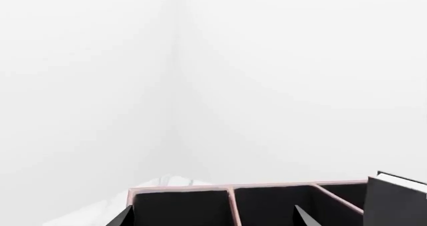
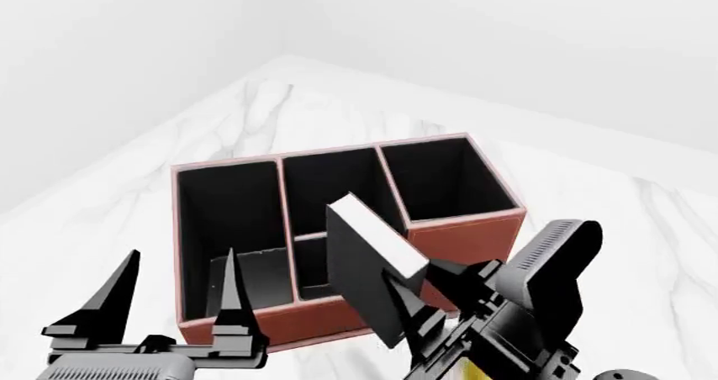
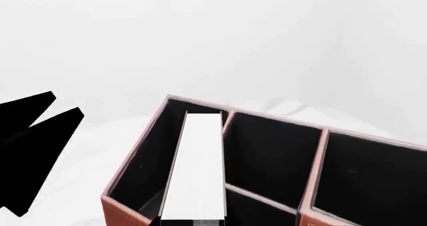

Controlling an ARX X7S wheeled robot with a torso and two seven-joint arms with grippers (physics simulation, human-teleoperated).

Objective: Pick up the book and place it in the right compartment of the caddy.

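The reddish-brown caddy point(image 2: 460, 237) with a black interior stands on the white marble table. My right gripper point(image 2: 409, 308) is shut on the black book point(image 2: 361, 292), held tilted above the caddy's front wall, by the middle cell. Its white page edges point(image 2: 371, 237) face up. The right compartment point(image 2: 449, 182) is open and apart from the book. In the right wrist view the book point(image 3: 197, 166) reaches out from my right gripper point(image 3: 193, 222) over the caddy point(image 3: 123, 208). My left gripper point(image 2: 174, 292) is open and empty in front of the caddy's left end. In the left wrist view my left gripper point(image 1: 213, 221) faces the caddy point(image 1: 230, 188) and the book point(image 1: 393, 198).
The marble table point(image 2: 281, 94) narrows to a far corner behind the caddy, with plain white walls beyond. A sliver of yellow point(image 2: 469, 372) shows under my right arm. My left gripper's fingers point(image 3: 37, 136) show dark at the side of the right wrist view.
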